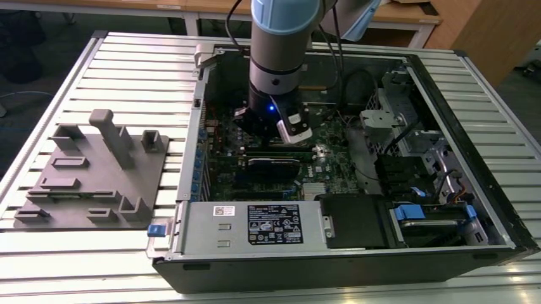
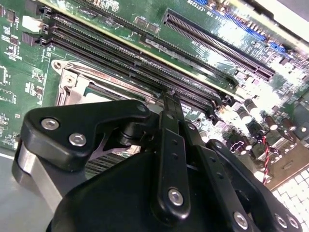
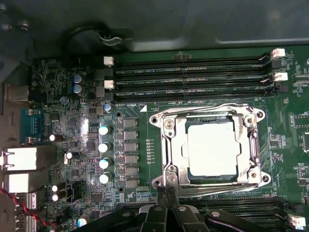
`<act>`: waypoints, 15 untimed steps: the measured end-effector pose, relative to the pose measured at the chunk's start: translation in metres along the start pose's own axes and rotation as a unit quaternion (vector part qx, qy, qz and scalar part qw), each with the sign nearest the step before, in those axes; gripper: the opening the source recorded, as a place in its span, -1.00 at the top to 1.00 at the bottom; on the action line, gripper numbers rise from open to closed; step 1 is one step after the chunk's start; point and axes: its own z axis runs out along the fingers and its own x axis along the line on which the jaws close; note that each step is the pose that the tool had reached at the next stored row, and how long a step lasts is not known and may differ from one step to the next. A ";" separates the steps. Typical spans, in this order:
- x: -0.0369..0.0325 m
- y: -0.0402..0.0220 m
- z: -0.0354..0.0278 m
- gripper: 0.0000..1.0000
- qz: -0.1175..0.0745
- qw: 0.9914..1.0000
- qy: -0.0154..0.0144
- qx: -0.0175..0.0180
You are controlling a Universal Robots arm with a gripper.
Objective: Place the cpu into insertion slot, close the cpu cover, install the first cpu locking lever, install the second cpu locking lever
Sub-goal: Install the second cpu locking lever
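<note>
Sitting pale and silvery in the first wrist view, the cpu (image 3: 213,147) lies in the insertion slot (image 3: 211,181), right of centre, framed by the closed cpu cover (image 3: 170,145). Memory slots (image 3: 193,77) run above. The gripper (image 3: 166,191) hovers below, fingers (image 3: 170,200) pinched narrow, holding nothing.

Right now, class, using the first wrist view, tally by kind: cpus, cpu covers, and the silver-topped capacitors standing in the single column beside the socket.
cpu: 1
cpu cover: 1
silver-topped capacitors in the column: 4
Total: 6
</note>
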 end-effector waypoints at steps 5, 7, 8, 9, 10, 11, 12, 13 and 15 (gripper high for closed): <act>0.0011 0.0001 0.0012 0.79 0.000 1.000 0.000 -0.004; 0.0020 -0.0003 0.0021 0.79 0.000 1.000 0.000 -0.003; 0.0026 -0.0005 0.0025 0.79 0.000 1.000 0.000 -0.003; 0.0031 -0.0006 0.0027 0.79 0.000 1.000 0.000 -0.003; 0.0035 -0.0008 0.0031 0.79 0.000 1.000 0.000 -0.003; 0.0038 -0.0009 0.0034 0.79 0.000 1.000 0.000 -0.003; 0.0039 -0.0010 0.0037 0.79 0.000 1.000 0.000 -0.003; 0.0041 -0.0012 0.0041 0.79 0.000 1.000 0.000 -0.003; 0.0043 -0.0016 0.0049 0.79 0.000 1.000 0.000 -0.003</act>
